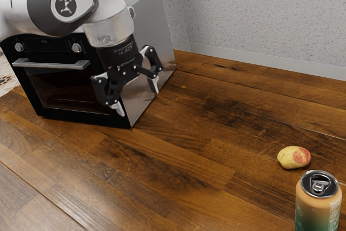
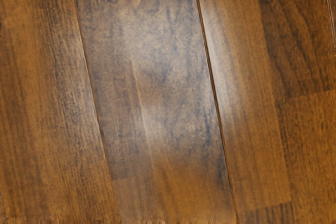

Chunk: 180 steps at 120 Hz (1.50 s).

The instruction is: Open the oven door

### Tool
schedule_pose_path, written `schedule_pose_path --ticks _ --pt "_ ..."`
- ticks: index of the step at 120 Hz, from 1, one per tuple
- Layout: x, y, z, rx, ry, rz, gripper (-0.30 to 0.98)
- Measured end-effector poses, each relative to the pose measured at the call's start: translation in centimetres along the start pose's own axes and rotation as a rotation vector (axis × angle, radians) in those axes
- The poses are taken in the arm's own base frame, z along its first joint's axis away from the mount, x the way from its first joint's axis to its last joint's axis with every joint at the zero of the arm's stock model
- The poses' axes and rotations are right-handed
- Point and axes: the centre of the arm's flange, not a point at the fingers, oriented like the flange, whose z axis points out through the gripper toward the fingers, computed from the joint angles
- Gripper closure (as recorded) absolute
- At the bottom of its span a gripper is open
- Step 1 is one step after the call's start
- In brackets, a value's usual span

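My gripper [image 1: 138, 101] hangs in front of the oven's right part in the exterior view, its two fingers spread wide with nothing between them. Behind it stands the oven [image 1: 153, 31], a black-fronted box with grey metal sides. The oven door [image 1: 59, 87] is closed, with a dark glass pane. Along its top runs a silver bar handle [image 1: 51, 65], to the exterior view's left of the gripper and apart from it. The arm covers part of the oven's top and front.
A yellow and red fruit or potato [image 1: 293, 157] lies at the exterior view's right, with an orange and green can [image 1: 318, 206] standing close by. Two knobs sit above the oven handle. Bare wooden planks of the table [image 2: 157, 98] appear in the wrist view.
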Motion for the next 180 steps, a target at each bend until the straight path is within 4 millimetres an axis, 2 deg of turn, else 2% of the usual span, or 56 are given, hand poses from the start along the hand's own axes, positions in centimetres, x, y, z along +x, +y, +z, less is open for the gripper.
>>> schedule_pose_path --ticks 18,27,32,40,45,49,57,65,72,84,92,111,123,130,145,161,165,171,176,180 --pt "-3.9 -0.3 -1.7 -0.060 -0.012 -0.125 0.00" --pt "-3.5 -0.7 -3.3 -0.104 0.003 -0.210 0.00" --pt "-1.7 -1.7 -4.6 -0.140 0.007 -0.285 0.00" --pt "3.3 -5.2 -6.1 -0.200 0.028 -0.455 0.00" --pt "5.0 -6.9 -6.6 -0.238 0.037 -0.530 0.00" --pt "5.8 -8.0 -6.2 -0.257 0.040 -0.577 0.00" --pt "7.3 -8.5 -4.2 -0.291 0.044 -0.647 0.00" --pt "9.1 -8.7 -4.0 -0.354 0.047 -0.712 0.00" --pt "11.5 -9.2 -4.3 -0.405 0.055 -0.777 0.00" --pt "17.4 -9.5 -3.1 -0.430 0.081 -0.892 0.00" --pt "19.4 -9.6 -2.7 -0.447 0.110 -0.926 0.00" --pt "20.7 -9.0 -2.2 -0.475 0.141 -0.915 0.00" --pt "22.1 -9.7 -2.7 -0.496 0.167 -0.916 0.00" --pt "22.6 -8.6 -3.0 -0.509 0.170 -0.899 0.00" --pt "21.1 -6.2 -2.5 -0.510 0.156 -0.831 0.00" --pt "19.8 -3.8 -0.4 -0.478 0.136 -0.773 0.00" --pt "20.3 -3.9 -0.2 -0.475 0.139 -0.776 0.00" --pt "22.1 -4.7 -0.1 -0.472 0.147 -0.802 0.00" --pt "23.0 -6.0 -0.7 -0.481 0.159 -0.822 0.00" --pt "22.8 -7.4 -1.4 -0.490 0.170 -0.830 0.00"
